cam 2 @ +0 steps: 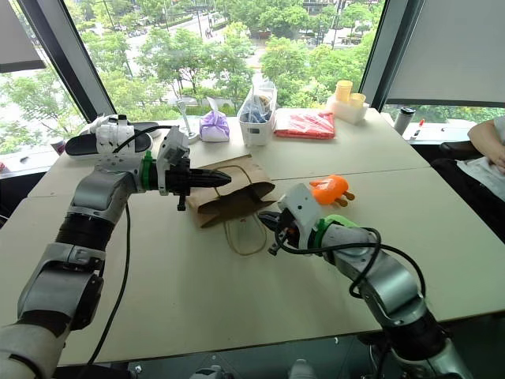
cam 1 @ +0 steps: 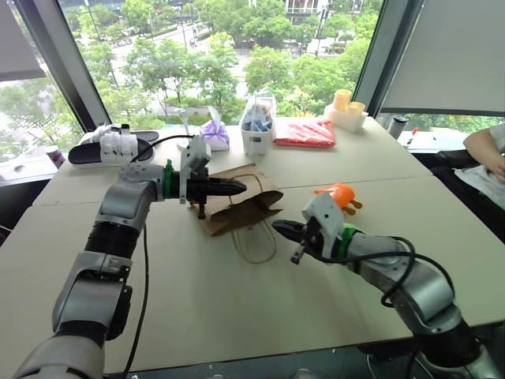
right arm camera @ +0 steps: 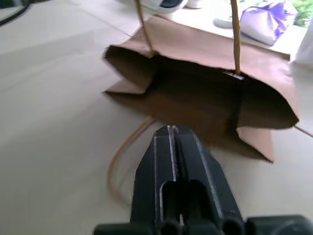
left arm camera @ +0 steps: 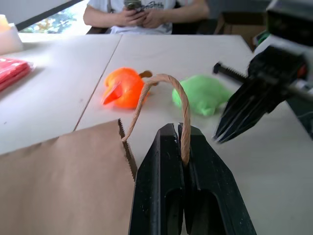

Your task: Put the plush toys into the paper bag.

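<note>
Right gripper (cam 2: 271, 222) nearest, on the right arm coming in from the near right, fingers clenched together with nothing between them, tips aimed left and far at the open mouth of the paper bag (cam 2: 229, 197), just short of it and not touching. Bag lies on its side mid-table (cam 2: 197, 300), mouth facing the near right, the upper edge pulled up so the mouth gapes; inside is dark, contents cannot be made out. One pale cord handle (cam 2: 245, 237) lies in a loop on the table just near of the mouth, under the right gripper tips. Left gripper (cam 1: 237, 187) sits above the bag's left part, pointing right, fingers pinched tight on the other cord handle (left arm camera: 182, 105), which arches up from the bag edge into the closed tips. Orange plush toy (cam 2: 330, 189) on the table right of the bag, just beyond the right wrist, apart from the bag. Green plush toy (left arm camera: 201, 94) beside it, mostly hidden behind the right arm in the head views, only a sliver showing. Farther back: purple cloth bundle (cam 2: 214, 125), clear bag of items (cam 2: 257, 110), red flat packet (cam 2: 304, 124), yellow cups (cam 2: 348, 96). Person (cam 2: 493, 154) at far right, cut off by the frame edge.
</note>
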Robot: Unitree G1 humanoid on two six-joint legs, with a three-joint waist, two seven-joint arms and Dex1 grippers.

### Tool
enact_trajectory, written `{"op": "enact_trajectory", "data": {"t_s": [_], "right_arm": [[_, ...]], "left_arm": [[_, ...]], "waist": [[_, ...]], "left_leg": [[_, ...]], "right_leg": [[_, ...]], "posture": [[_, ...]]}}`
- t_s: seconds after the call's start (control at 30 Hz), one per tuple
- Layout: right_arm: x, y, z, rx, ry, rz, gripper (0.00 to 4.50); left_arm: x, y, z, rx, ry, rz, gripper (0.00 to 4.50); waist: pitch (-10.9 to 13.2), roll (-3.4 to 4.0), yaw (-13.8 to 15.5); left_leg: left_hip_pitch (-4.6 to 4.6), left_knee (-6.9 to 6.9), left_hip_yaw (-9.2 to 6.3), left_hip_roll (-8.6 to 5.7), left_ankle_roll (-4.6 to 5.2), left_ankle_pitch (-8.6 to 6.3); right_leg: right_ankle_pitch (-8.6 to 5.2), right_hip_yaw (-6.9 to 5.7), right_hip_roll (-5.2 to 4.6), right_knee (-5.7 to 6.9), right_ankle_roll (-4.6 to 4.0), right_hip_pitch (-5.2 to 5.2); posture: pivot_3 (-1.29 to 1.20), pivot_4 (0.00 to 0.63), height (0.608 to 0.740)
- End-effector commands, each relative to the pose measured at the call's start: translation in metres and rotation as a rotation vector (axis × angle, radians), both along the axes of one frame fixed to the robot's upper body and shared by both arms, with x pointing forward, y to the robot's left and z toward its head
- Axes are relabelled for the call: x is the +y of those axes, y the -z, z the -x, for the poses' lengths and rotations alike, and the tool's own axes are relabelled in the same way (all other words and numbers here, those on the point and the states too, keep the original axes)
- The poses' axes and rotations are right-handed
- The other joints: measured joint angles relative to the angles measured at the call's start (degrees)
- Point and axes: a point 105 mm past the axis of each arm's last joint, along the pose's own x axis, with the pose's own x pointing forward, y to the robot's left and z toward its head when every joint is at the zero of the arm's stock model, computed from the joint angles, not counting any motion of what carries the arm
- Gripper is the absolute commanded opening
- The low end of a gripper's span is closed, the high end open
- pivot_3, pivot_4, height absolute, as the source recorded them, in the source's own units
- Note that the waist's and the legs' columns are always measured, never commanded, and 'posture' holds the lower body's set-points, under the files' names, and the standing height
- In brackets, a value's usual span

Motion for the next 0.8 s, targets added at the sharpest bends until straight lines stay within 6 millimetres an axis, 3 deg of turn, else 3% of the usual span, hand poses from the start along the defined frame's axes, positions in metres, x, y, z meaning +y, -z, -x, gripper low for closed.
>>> {"op": "enact_trajectory", "data": {"t_s": [0.03,0.27,0.4,0.53,0.7,0.8], "right_arm": [[0.015,-0.003,-0.019,-0.061,0.046,-0.016,0.0],[0.039,0.033,-0.056,-0.006,0.105,-0.03,0.0],[0.043,0.064,-0.054,0.022,0.08,0.081,0.0],[0.042,0.082,-0.044,0.055,0.043,0.135,0.0],[0.035,0.089,-0.04,0.056,0.045,0.16,0.0],[0.032,0.07,-0.04,0.021,0.055,0.101,0.0]], "left_arm": [[-0.002,-0.02,0.013,-0.004,0.025,0.06,0.06],[-0.009,-0.043,0.028,0.05,0.024,0.188,0.06],[-0.003,-0.073,0.022,0.04,-0.05,0.32,0.06],[0.01,-0.093,0.014,0.013,-0.121,0.383,0.06],[0.023,-0.102,0.006,-0.02,-0.179,0.411,0.06],[0.018,-0.091,0.01,-0.004,-0.157,0.377,0.06]], "waist": [[0.0,0.0,-0.1],[0.0,0.0,0.1],[0.0,0.0,0.1],[0.0,0.0,-0.1],[0.0,0.01,-0.3],[0.0,0.01,-0.3]], "left_leg": [[0.01,-0.01,0.0,0.0,0.0,0.0],[0.0,0.0,-0.07,-0.03,-0.2,0.11],[0.0,0.0,-0.12,-0.05,-0.35,0.2],[0.0,-0.05,-0.11,-0.06,-0.43,0.24],[0.04,-0.08,-0.09,-0.05,-0.47,0.26],[0.04,-0.07,-0.09,-0.06,-0.49,0.27]], "right_leg": [[0.0,0.0,0.0,0.03,0.0,-0.04],[0.0,0.1,-0.02,0.44,-0.01,-0.17],[0.0,0.11,-0.03,0.44,-0.01,-0.18],[0.0,0.11,-0.02,0.45,-0.02,-0.24],[0.0,0.12,-0.02,0.45,-0.02,-0.25],[0.0,0.13,-0.02,0.45,-0.02,-0.24]], "posture": [[0.0,0.15,0.74],[0.0,0.15,0.74],[0.0,0.15,0.74],[0.0,0.15,0.74],[0.0,0.15,0.74],[0.0,0.15,0.74]]}}
